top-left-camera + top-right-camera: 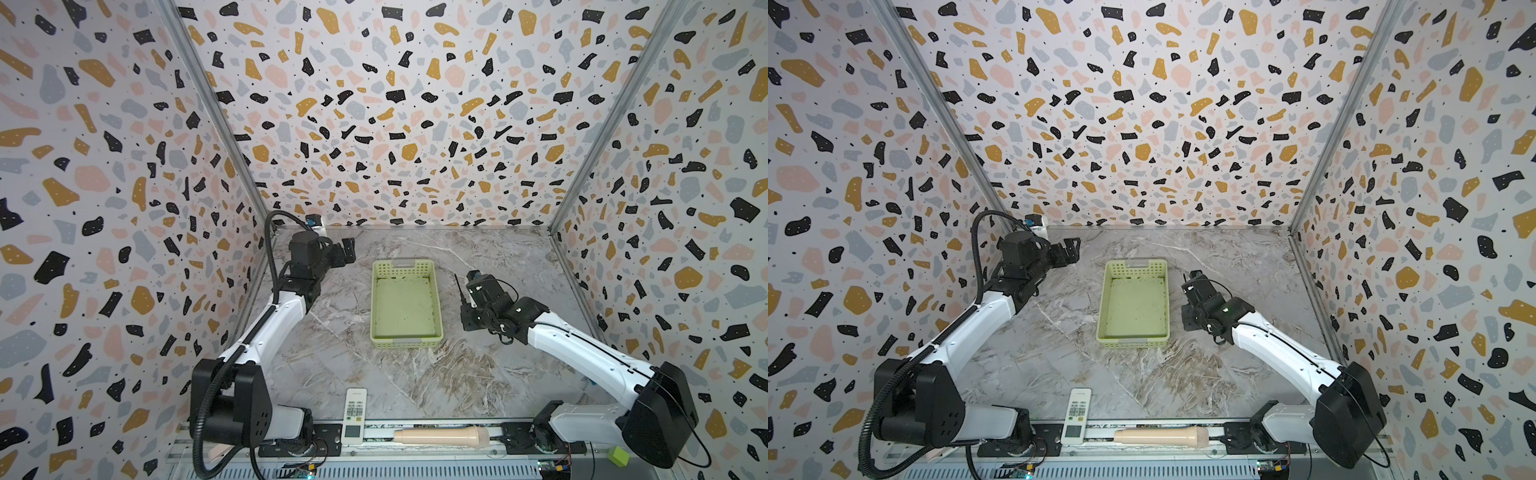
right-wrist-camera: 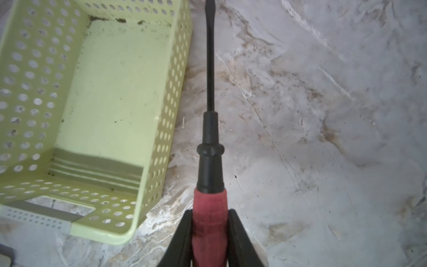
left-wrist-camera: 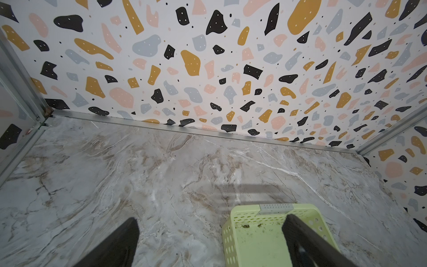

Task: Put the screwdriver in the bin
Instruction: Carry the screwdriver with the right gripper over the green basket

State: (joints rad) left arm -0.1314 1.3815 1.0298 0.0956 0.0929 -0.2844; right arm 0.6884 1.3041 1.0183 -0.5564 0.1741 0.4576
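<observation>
My right gripper (image 2: 209, 211) is shut on the red handle of the screwdriver (image 2: 209, 222). Its black collar and thin dark shaft point away from the jaws, over the marble table just beside the bin's long right wall. In both top views the screwdriver (image 1: 458, 286) (image 1: 1185, 277) is held above the table, right of the bin, with my right gripper (image 1: 465, 297) (image 1: 1187, 291) on its near side. The bin (image 1: 372, 307) (image 1: 1102, 307) (image 2: 168, 99) is a pale yellow-green perforated basket at the table's middle, with nothing in it but dark specks. My left gripper (image 1: 349, 249) (image 1: 1073, 249) (image 3: 211, 219) hangs open and holds nothing, off the bin's (image 3: 245, 209) far left corner.
A white remote control (image 1: 354, 415) lies at the table's front edge. A beige cylindrical object (image 1: 440, 437) rests on the front rail, and a small green block (image 1: 618, 455) sits at the front right. Patterned walls close in the left, back and right sides.
</observation>
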